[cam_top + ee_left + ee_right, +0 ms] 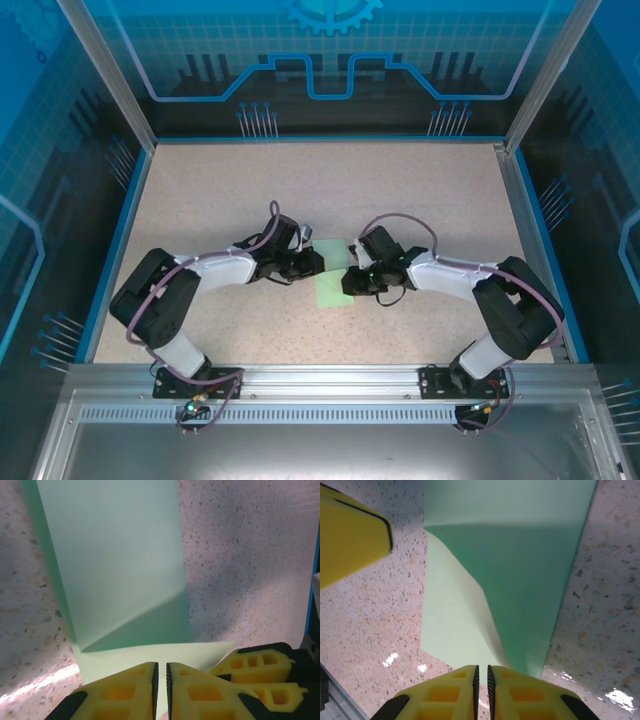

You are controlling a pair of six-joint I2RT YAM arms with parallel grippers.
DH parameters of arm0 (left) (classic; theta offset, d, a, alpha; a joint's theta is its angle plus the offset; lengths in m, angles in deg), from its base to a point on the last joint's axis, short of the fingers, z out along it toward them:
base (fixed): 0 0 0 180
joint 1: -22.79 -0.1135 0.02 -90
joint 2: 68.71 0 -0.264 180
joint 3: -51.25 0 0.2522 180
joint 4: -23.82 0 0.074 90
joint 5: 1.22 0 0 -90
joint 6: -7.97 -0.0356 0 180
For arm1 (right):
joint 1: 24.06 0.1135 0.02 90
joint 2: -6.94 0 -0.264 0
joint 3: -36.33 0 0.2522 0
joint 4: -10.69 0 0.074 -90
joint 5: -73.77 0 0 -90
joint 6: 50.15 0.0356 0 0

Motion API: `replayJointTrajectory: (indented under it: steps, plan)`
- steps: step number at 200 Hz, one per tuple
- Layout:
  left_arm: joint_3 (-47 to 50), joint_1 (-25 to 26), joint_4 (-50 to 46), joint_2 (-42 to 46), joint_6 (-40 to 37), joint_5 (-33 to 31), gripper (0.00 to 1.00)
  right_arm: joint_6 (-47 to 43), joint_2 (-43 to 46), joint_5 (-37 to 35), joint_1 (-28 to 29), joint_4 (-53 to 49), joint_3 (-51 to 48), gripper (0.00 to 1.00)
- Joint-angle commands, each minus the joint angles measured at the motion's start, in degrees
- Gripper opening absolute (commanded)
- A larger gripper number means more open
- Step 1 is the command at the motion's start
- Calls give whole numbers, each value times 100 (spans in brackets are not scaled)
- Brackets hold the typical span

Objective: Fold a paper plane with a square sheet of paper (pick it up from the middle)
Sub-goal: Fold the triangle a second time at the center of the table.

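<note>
The paper lies partly folded at the middle of the table. Left gripper and right gripper are both slightly open over the paper, neither clamping it.

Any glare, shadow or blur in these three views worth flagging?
Top external: even light, sharp, sheet of paper partly hidden by the grippers. Left wrist: glare on the table at lower left, soft shadow right of the sheet. Right wrist: small glare spots on the table, one flap of the sheet in shade.
</note>
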Motion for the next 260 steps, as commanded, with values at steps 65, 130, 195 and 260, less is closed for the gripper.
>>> replayJointTrajectory:
  steps: [65,130,195,260]
  plan:
    - [-245,140,350,-628,157,285,16,190,-675,-508,-137,-61,492,15]
    - [-261,139,129,-878,91,-56,15,85,-734,-274,-180,-27,546,15]
    - [-265,143,30,-921,99,-141,15,-195,-614,199,7,83,604,15]
    - [-277,139,-17,-941,121,-148,14,-214,-1063,257,150,70,866,15]
